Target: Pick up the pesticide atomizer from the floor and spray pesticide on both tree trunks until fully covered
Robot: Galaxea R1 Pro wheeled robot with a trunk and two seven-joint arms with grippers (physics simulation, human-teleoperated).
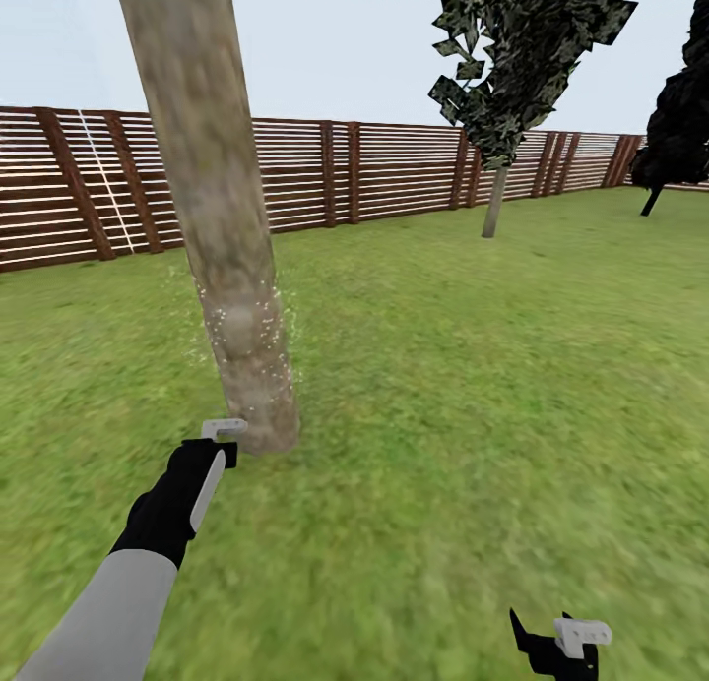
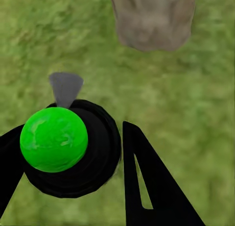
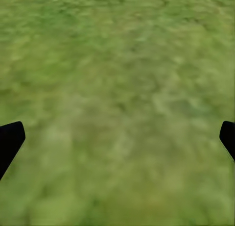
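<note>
Nearest us, our right gripper [image 3: 117, 138] hangs low over the green lawn [image 1: 473, 386], its jaws spread wide and empty. Our left gripper [image 2: 73, 157] has its jaws closed around the pesticide atomizer with the round black body and bright green ball top [image 2: 55, 138], its grey nozzle aimed at the thick mottled grey-brown tree trunk [image 1: 222, 238] just beyond. Fine white droplets speckle only a low band of bark there. If we hold this aim, we judge the upper trunk goes uncovered. A loosened grip could also let the round bottle twist off target. Farther right, near the brown slatted wooden fence [image 1: 394, 174], the second tree with dark jagged foliage [image 1: 522, 61] awaits spraying.
</note>
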